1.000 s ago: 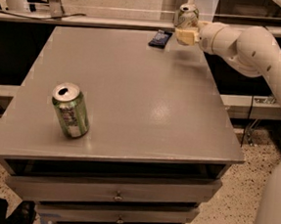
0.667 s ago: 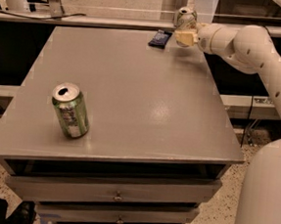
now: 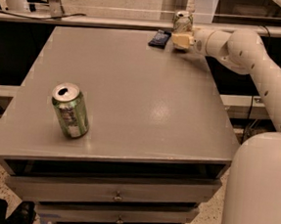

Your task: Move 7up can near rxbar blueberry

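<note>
The claw (image 3: 182,39) sits at the desk's (image 3: 133,84) one o'clock edge, its grip impossible to tell, with the 7up can (image 3: 182,21) upright right at its twelve o'clock and the rxbar blueberry (image 3: 160,38) just beside at nine o'clock.

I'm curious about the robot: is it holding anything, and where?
Likely the 7up can, with the gripper at its lower half; whether it grips cannot be told.
</note>
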Robot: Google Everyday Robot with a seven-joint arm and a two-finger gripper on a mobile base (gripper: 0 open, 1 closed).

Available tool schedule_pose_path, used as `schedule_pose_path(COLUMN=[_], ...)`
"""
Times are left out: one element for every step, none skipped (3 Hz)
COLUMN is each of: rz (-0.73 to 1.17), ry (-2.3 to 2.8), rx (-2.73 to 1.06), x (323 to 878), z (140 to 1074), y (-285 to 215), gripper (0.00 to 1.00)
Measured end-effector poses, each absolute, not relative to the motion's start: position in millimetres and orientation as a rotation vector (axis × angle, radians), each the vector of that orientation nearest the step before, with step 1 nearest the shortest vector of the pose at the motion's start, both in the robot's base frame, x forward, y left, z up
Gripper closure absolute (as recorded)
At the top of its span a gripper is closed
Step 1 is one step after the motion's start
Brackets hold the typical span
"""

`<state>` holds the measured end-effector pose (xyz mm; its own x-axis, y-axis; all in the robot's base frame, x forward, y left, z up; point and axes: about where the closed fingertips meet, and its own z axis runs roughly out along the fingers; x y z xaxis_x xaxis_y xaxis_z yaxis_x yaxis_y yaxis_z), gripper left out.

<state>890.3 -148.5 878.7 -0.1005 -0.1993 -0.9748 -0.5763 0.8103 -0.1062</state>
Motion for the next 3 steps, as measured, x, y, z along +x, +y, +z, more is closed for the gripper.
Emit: schedule_pose_path(rz=[0.362, 0.366, 0.366], ry=[1.684, 1.692, 1.7], rx=[-0.607, -0.604, -0.601], x=[894.3, 895.0, 893.5], z=[873.4, 871.6, 871.0], y=[-146.3, -146.3, -148.2], gripper=[0.59, 0.37, 0.13])
